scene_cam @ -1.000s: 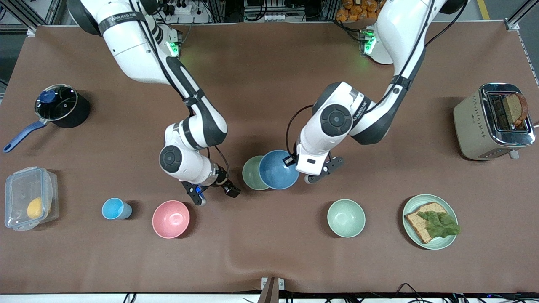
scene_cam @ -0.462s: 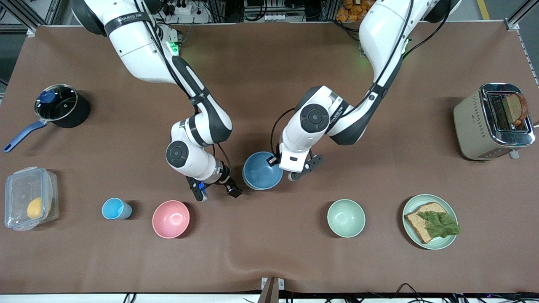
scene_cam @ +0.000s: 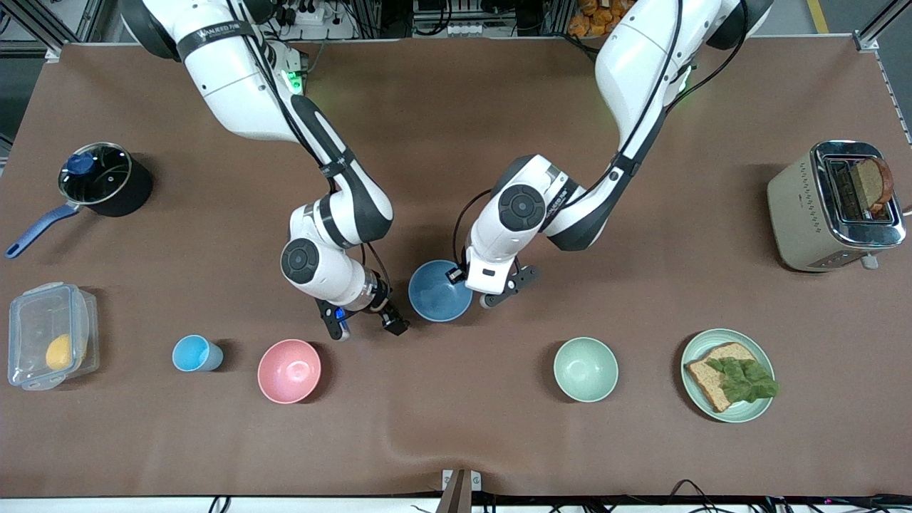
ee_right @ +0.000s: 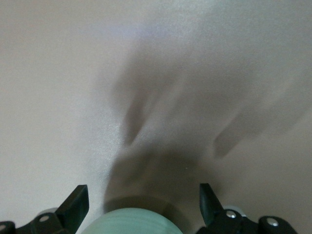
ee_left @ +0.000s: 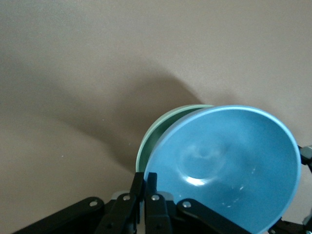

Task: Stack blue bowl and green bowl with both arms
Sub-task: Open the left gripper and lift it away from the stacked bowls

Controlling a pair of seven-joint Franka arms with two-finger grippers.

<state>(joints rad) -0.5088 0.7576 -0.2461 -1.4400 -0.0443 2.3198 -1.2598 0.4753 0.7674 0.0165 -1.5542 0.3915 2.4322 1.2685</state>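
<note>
On the brown bench (scene_cam: pixel 456 427), my left end effector (scene_cam: pixel 456 273) clamps the blue bowl (scene_cam: pixel 438 301) over the green bowl (ee_left: pixel 163 127) for nesting; the right end effector (scene_cam: pixel 365 324) waits beside them, fingers apart.

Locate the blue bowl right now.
Front view, mid-table: the blue bowl is held at its rim by the left gripper, over the green bowl, beside the open right gripper.

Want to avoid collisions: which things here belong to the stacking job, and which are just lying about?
In the job: blue bowl, held by the left hand; green bowl under it; right hand, open beside them.
Lying about: pink bowl, second green bowl, light-blue cup, sandwich plate, toaster, pot, plastic box.
</note>
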